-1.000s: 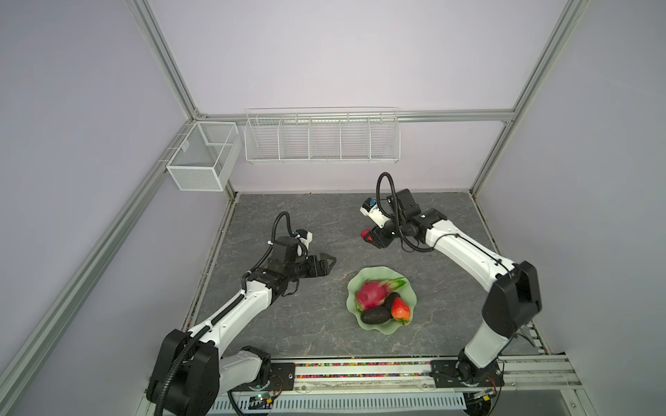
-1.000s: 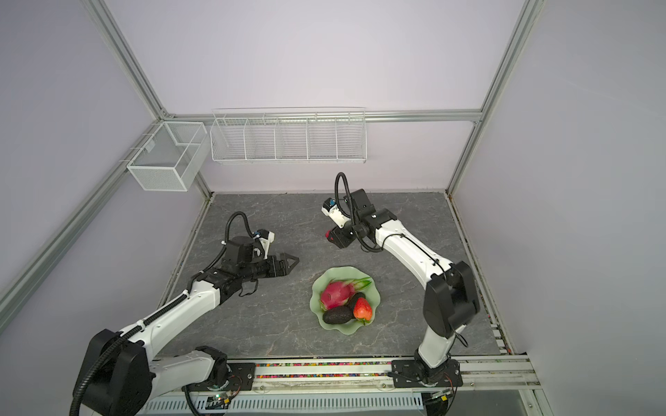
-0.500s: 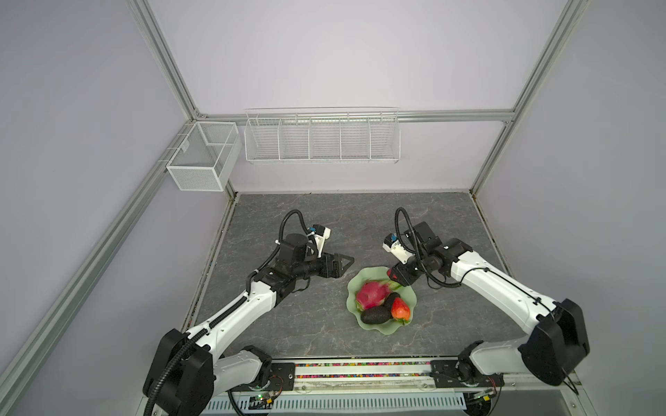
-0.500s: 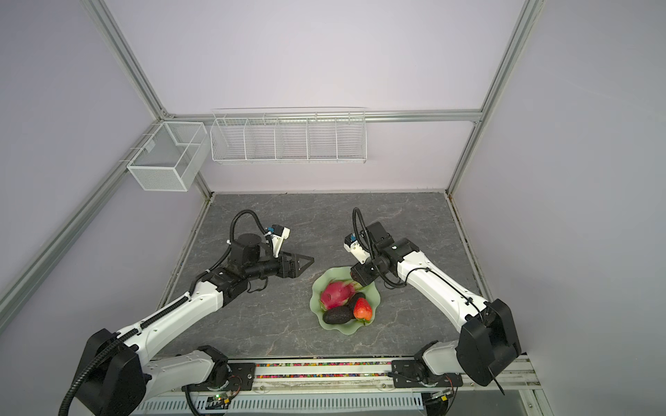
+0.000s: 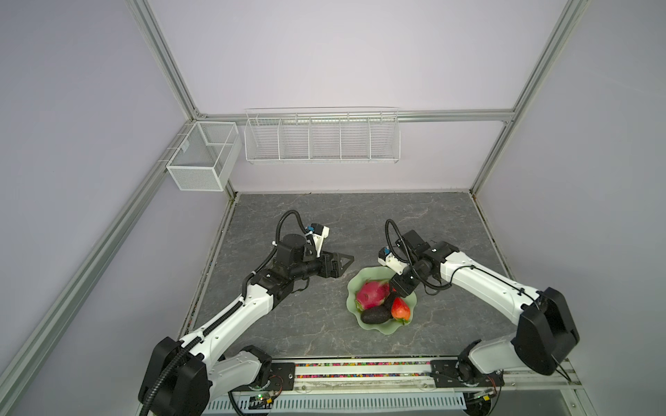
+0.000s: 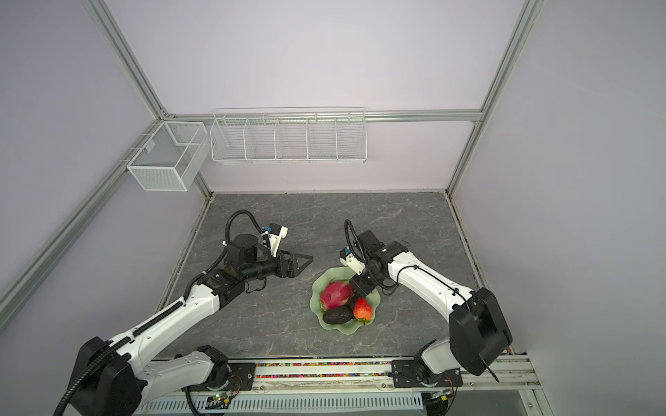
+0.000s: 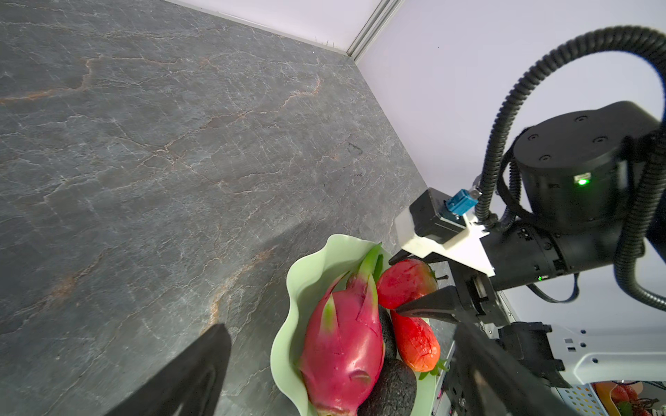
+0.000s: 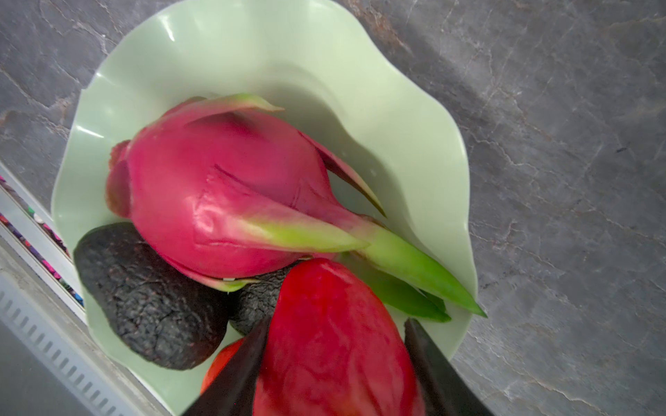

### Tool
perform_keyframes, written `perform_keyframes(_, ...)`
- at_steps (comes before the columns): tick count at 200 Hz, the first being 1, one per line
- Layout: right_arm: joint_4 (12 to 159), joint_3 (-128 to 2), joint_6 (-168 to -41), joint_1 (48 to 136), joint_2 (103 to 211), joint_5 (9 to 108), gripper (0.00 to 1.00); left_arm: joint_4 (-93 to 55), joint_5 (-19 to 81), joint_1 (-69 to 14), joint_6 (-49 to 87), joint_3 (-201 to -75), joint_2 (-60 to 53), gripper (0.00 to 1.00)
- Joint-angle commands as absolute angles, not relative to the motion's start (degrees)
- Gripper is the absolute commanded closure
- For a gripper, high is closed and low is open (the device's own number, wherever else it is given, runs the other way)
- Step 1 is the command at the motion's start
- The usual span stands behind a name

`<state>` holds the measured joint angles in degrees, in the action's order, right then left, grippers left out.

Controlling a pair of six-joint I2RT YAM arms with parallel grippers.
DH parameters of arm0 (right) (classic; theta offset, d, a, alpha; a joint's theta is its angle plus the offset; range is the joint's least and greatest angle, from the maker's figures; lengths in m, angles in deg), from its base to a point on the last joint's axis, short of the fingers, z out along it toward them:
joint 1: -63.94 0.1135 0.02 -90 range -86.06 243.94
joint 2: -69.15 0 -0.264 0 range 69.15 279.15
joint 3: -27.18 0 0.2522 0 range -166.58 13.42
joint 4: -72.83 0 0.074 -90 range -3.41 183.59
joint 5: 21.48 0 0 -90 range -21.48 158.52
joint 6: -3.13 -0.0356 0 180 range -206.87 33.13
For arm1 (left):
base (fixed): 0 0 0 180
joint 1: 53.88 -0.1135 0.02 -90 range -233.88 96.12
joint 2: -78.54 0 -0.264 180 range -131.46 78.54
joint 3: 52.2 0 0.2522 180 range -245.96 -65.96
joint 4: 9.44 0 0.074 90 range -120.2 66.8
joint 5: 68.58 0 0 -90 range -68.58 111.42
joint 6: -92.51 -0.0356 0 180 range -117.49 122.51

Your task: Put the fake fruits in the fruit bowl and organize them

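Strawberry [image 8: 335, 360] held in our right pincer [image 8: 337, 320] should settle just below it in the bowl [image 8: 252, 47], so we open slowly.

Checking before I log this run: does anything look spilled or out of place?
Nothing stands out: the dragon fruit, avocado and one strawberry lie in the fruit bowl; the second strawberry is in the right gripper over it.
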<state>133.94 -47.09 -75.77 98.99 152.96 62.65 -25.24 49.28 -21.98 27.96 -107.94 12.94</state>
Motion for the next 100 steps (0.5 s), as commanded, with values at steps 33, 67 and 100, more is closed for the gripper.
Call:
perform_keyframes(33,134.51,-47.58,-74.46,99.51,151.49,64.36,0.14,-26.98,48.65,-21.75,26.84,-108.87,13.55,0.04)
perform_keyframes(67,130.61,-48.56,-77.56,97.21,145.29,65.29,0.11,-32.41,43.58,-21.83,22.06,-112.23,16.29,0.03)
perform_keyframes(100,119.50,-45.59,-88.32,84.72,140.17,71.94,0.11,-40.65,19.43,-25.47,17.72,-116.18,17.02,0.01)
